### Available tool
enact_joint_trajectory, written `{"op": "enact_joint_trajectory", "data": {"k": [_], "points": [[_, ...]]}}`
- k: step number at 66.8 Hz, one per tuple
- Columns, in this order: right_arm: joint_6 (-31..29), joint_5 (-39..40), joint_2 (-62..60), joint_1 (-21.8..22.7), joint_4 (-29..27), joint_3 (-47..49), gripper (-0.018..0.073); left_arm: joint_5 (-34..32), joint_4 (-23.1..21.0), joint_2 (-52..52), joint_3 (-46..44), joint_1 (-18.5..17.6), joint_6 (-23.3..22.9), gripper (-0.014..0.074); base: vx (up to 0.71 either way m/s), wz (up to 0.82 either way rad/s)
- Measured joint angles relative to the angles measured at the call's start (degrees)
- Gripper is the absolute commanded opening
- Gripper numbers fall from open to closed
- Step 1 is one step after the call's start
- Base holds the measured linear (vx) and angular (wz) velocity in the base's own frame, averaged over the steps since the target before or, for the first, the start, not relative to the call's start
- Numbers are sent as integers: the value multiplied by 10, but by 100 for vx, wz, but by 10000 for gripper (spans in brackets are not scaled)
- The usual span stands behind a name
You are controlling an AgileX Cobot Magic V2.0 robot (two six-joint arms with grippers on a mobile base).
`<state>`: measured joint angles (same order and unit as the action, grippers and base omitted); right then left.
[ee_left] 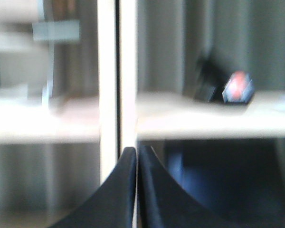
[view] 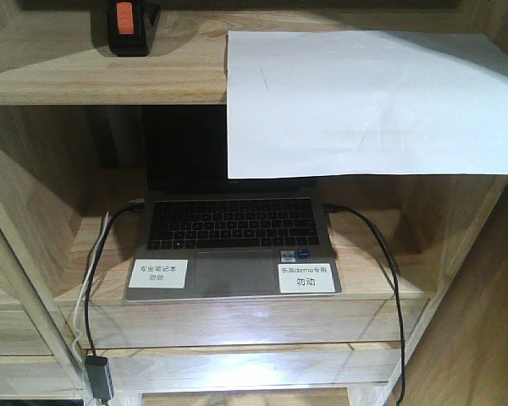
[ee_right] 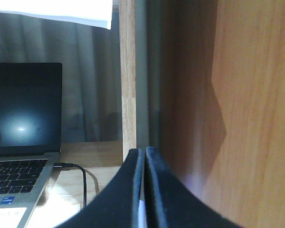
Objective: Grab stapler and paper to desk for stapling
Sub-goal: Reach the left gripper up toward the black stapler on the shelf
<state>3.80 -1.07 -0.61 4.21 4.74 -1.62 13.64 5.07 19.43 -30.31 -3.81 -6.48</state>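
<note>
Our left gripper (ee_left: 137,153) has its two dark fingers pressed together with nothing between them. In the left wrist view, a pale upright post (ee_left: 109,71) stands right behind the fingertips. The stapler (ee_left: 230,89) lies up and to the right of them, past the post and well apart. It rests on a light shelf (ee_left: 180,118), and it is blurred, though we can make out its orange-red patch.

Our right gripper (ee_right: 143,153) is likewise pressed together and holds nothing. A corner of the paper (ee_right: 52,9) hangs high and to the left of its fingertips, well apart from them. Lower on the left stands an open laptop (ee_right: 23,109) with a dark screen, and a black cable (ee_right: 83,178) is plugged into its right side. To the right of the fingertips we see a broad wooden side panel (ee_right: 237,118).

In the front view, the stapler sits at the far left of the upper shelf. The paper lies on the same shelf to the right, with bare wood between the two. The near part of the sheet droops over the shelf edge, in front of the compartment below. The laptop sits in that compartment, with two white labels (view: 159,272) on its palm rest and a cable running down on each side.
</note>
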Motion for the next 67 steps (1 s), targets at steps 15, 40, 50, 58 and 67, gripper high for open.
{"op": "enact_joint_trajectory", "data": {"k": [15, 40, 50, 58, 67], "points": [[0, 0, 0, 0, 0, 0, -9, 61, 0, 57, -45, 0, -3, -7, 0, 0], [0, 0, 0, 0, 0, 0, -9, 63, -1, 57, -45, 0, -4, 4, 0, 0], [0, 0, 0, 0, 0, 0, -9, 60, -1, 57, -45, 0, -4, 40, 0, 0], [0, 0, 0, 0, 0, 0, -9, 49, -1, 57, -45, 0, -4, 124, 0, 0], [0, 0, 0, 0, 0, 0, -9, 39, -1, 57, -45, 0, -4, 281, 0, 0]]}}
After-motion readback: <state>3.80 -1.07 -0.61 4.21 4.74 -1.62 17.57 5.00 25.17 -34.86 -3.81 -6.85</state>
